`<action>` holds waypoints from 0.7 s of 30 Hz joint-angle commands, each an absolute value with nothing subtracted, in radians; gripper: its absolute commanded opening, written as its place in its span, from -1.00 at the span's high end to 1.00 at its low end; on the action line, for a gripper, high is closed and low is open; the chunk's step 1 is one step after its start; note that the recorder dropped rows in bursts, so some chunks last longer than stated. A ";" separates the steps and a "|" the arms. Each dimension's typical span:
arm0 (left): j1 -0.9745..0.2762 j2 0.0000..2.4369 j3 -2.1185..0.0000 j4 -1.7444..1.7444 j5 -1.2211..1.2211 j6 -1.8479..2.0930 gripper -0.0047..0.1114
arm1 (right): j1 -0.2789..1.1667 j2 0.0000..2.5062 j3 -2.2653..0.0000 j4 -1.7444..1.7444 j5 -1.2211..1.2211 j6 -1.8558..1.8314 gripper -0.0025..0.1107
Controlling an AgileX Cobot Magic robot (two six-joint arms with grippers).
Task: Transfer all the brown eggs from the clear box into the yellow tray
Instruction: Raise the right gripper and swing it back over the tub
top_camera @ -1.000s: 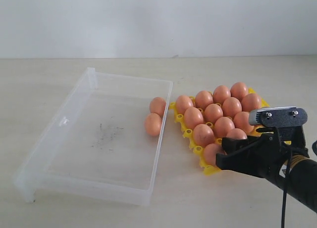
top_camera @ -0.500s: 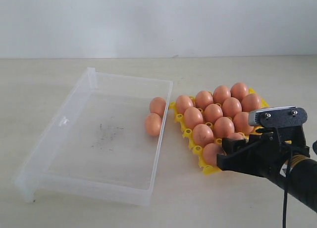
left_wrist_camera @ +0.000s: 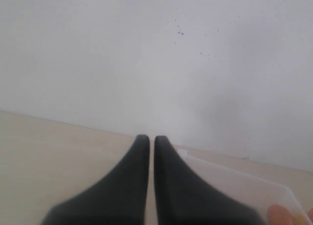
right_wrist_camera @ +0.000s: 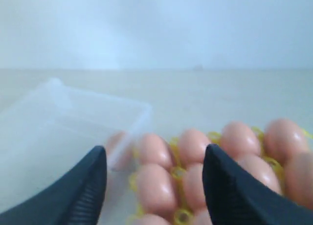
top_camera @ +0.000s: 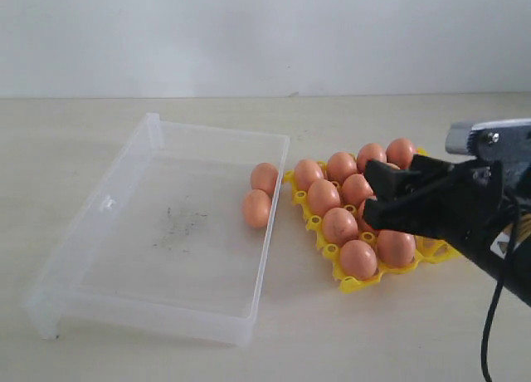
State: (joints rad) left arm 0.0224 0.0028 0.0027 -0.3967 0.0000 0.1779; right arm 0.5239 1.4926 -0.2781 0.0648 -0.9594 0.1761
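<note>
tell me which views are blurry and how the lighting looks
Exterior view: sharp, soft even light, only faint shadow under the clear box. Right wrist view: hazy throughout, the brown eggs and right gripper soft-edged. Left wrist view: the left gripper blurs toward the camera; specks on the wall look crisp.

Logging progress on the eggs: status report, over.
Left gripper shut, empty. Right gripper open, empty, above tray. Two eggs in box, by the wall nearest tray. Nothing between box and tray.
</note>
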 commanded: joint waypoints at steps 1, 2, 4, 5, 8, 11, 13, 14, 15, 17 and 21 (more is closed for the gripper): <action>0.015 0.000 0.000 -0.400 0.000 0.185 0.85 | 0.521 1.358 -0.397 -0.356 -0.722 0.439 0.45; 0.015 0.000 0.000 -0.400 0.000 0.185 0.85 | 0.521 1.346 -0.455 -0.504 -0.613 0.548 0.63; 0.015 0.000 0.000 -0.400 0.000 0.185 0.85 | 0.533 1.350 -0.558 -0.780 -0.427 0.801 0.97; 0.015 0.000 0.000 -0.400 0.000 0.185 0.85 | 0.546 1.359 -0.611 -0.894 -0.343 0.913 0.96; 0.015 0.000 0.000 -0.400 0.000 0.185 0.85 | 0.588 1.403 -0.740 -1.209 -0.172 1.174 0.96; 0.015 0.000 0.000 -0.400 0.000 0.185 0.85 | 0.624 1.517 -0.861 -1.590 -0.178 1.504 0.96; 0.015 0.000 0.000 -0.400 0.000 0.185 0.85 | 0.628 1.628 -0.957 -1.744 -0.277 1.761 0.92; 0.015 0.000 0.000 -0.400 0.000 0.185 0.85 | 0.626 1.662 -0.988 -1.744 -0.309 1.796 0.87; 0.015 0.000 0.000 -0.400 0.000 0.185 0.85 | 0.626 1.746 -1.050 -1.744 -0.347 1.906 0.69; 0.015 0.000 0.000 -0.400 0.000 0.185 0.85 | 0.626 1.860 -1.134 -1.744 -0.358 1.972 0.39; 0.015 0.000 0.000 -0.400 0.000 0.185 0.85 | 0.631 1.966 -1.230 -1.744 -0.229 1.669 0.97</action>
State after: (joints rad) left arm 0.0224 0.0028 0.0027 -0.3967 0.0000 0.1779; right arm 0.6266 1.9477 -1.1965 -1.7393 -0.2688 1.8734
